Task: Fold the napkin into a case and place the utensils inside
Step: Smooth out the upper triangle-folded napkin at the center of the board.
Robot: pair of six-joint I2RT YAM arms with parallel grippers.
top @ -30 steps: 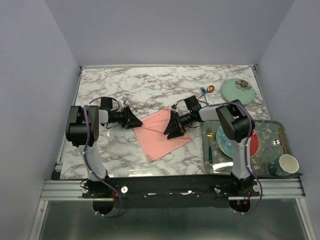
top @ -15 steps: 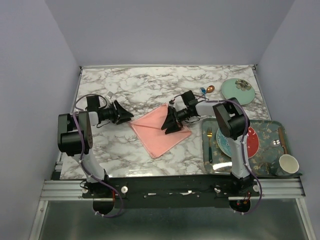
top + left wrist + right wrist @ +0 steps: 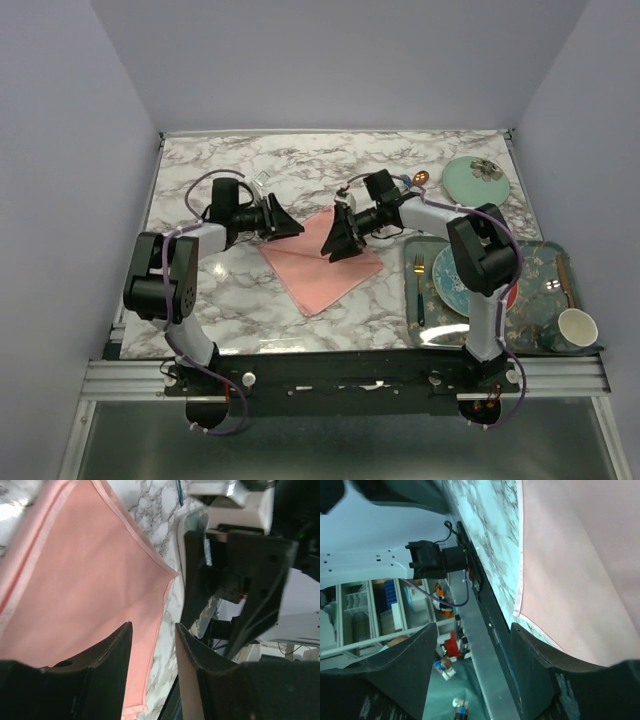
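At the middle of the marble table (image 3: 230,170), the pink napkin (image 3: 320,278) lies flat as a tilted rectangle. Its hems show, and 1 corner points away from my bases.

My left gripper (image 3: 297,231) hovers at the napkin's far-left edge. Its fingers (image 3: 107,655) stand a narrow gap apart with nothing between them, and cloth shows below through the gap.

My right gripper (image 3: 333,248) is over the far-right part of the cloth, fingers (image 3: 530,660) spread wide and empty. The 2 grippers face each other, near but apart.

Beyond my right arm are the copper spoon (image 3: 421,178) and the small blue fork (image 3: 405,181), both partly hidden, near a mint plate (image 3: 476,178). The tray (image 3: 540,255) sits near right and holds a gold fork with a teal handle (image 3: 419,290) and a cup (image 3: 577,328).
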